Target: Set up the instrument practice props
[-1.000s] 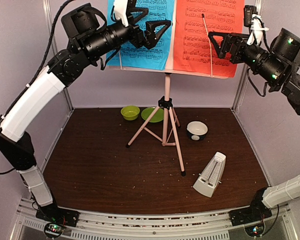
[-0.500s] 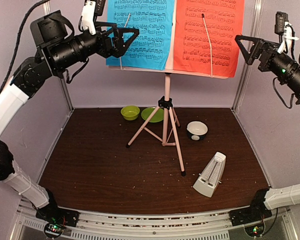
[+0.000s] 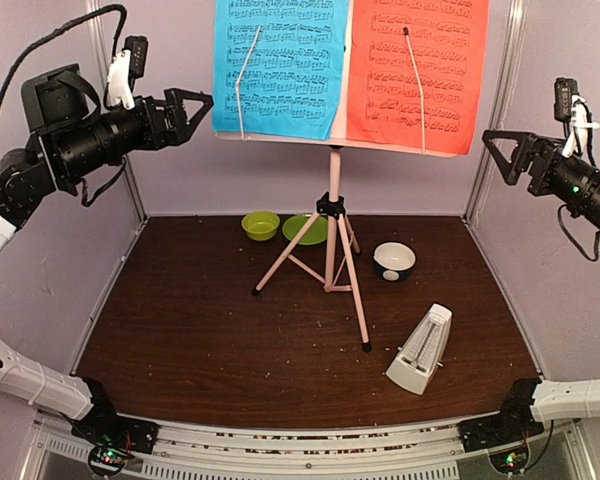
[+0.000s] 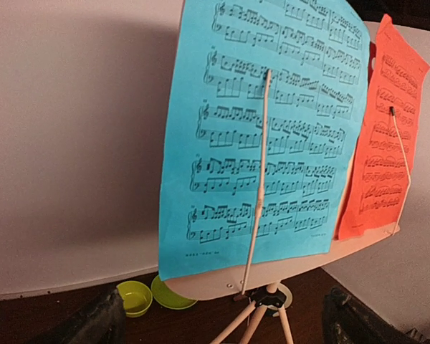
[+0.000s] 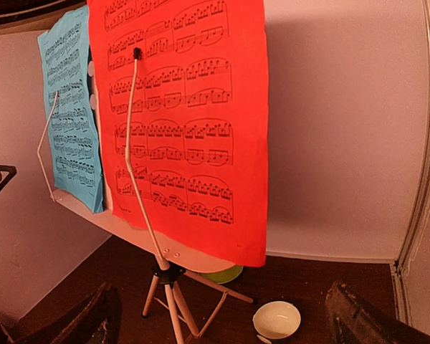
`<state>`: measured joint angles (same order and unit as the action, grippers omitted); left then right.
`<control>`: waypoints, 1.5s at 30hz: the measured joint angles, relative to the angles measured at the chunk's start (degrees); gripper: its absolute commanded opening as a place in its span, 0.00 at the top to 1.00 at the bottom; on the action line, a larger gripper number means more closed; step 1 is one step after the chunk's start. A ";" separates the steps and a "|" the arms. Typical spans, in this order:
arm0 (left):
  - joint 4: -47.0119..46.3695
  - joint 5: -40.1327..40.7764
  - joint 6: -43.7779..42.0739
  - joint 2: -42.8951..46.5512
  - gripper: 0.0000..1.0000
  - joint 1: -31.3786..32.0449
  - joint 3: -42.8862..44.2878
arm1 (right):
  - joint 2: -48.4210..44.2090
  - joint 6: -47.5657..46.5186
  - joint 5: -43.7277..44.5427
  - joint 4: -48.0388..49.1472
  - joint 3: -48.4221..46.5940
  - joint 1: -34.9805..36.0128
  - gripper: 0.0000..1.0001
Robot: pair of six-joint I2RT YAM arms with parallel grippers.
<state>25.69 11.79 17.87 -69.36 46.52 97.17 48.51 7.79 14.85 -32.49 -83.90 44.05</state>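
The pale pink music stand [image 3: 332,205] stands on its tripod at the table's back middle. On its desk the blue sheet [image 3: 280,65] lies left and the red sheet [image 3: 415,70] right, each under a thin retaining wire. The cream metronome [image 3: 420,350] stands tilted at the front right. My left gripper [image 3: 194,114] is open and empty, in the air left of the blue sheet [image 4: 272,143]. My right gripper [image 3: 493,158] is open and empty, in the air right of the red sheet [image 5: 193,122]. Neither touches the stand.
A green bowl [image 3: 260,225] and a green plate [image 3: 304,229] sit behind the tripod legs. A white-and-dark bowl [image 3: 394,260] sits right of the legs. Grey walls and metal posts close in the sides. Crumbs dot the dark wooden tabletop [image 3: 200,340].
Both grippers have drawn back from the sheets: the left one moved left and down off the blue sheet, the right one moved right and down away from the red sheet. The sheets stayed put.
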 measured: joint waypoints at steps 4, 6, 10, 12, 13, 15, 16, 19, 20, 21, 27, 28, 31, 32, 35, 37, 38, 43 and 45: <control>2.38 1.62 2.27 1.31 0.02 -0.11 -3.98 | -2.51 2.23 0.37 -1.77 4.24 -0.07 0.00; 3.02 2.19 3.08 1.55 0.02 -0.11 -5.66 | -3.85 3.61 0.44 -2.91 7.43 -0.09 0.00; 5.53 2.80 4.35 1.81 0.02 -0.11 -8.33 | -5.29 6.14 0.20 -5.44 12.79 -0.09 0.00; 6.19 2.84 4.85 1.90 0.02 -0.11 -9.64 | -5.77 7.67 -0.48 -6.84 15.26 -0.09 0.00; 6.45 2.82 5.16 1.95 0.02 -0.11 -10.43 | -5.95 8.22 -1.03 -7.63 16.39 -0.09 0.00; 7.02 2.75 5.92 2.05 0.02 -0.11 -12.46 | -6.12 9.75 -2.49 -9.29 18.45 -0.09 0.00; 7.56 2.56 6.56 2.08 0.02 -0.11 -14.16 | -6.10 10.43 -3.52 -10.27 19.52 -0.09 0.00; 8.41 2.03 7.61 2.08 0.02 -0.11 -16.90 | -6.14 13.22 -6.67 -12.44 23.26 -0.09 0.00; 8.66 1.75 8.00 2.05 0.02 -0.11 -17.90 | -6.21 14.03 -7.63 -13.09 24.48 -0.11 0.00; 8.76 1.38 8.31 2.05 0.02 -0.11 -18.78 | -6.40 14.82 -8.61 -13.42 26.03 -0.11 0.00; 8.79 -1.81 9.51 0.59 0.02 -0.11 -21.14 | -6.84 15.26 -13.60 -14.51 34.91 -0.11 0.00; 8.70 -2.62 9.60 0.07 0.02 -0.11 -21.14 | -6.80 14.88 -14.12 -14.71 35.85 -0.11 0.00; 8.68 -4.87 9.73 -1.46 0.02 -0.11 -21.14 | -6.64 14.01 -15.58 -15.02 37.05 -0.11 0.01; 8.70 -5.70 9.77 -2.05 0.02 -0.11 -21.14 | -6.67 13.55 -16.13 -14.93 37.31 -0.11 0.02; 8.70 -7.41 10.16 -3.32 0.02 -0.11 -21.14 | -6.67 12.85 -17.81 -14.56 38.64 -0.11 0.04; 8.70 -8.26 10.60 -3.72 0.02 -0.11 -21.14 | -6.36 12.00 -19.04 -14.47 39.71 -0.11 0.06; 8.70 -8.52 10.80 -3.76 0.02 -0.11 -21.14 | -6.12 11.74 -19.41 -14.43 39.89 -0.11 0.07; 8.63 -10.10 12.13 -3.76 0.02 -0.11 -21.16 | -3.56 9.62 -21.29 -13.09 39.98 -0.11 0.20; 8.52 -10.51 12.59 -3.76 0.02 -0.11 -21.14 | -2.60 9.03 -22.12 -12.81 39.98 -0.11 0.27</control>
<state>34.22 1.28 30.46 -73.12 46.41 76.03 45.91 16.82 -7.27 -45.30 -43.92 43.94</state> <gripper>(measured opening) 0.978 0.814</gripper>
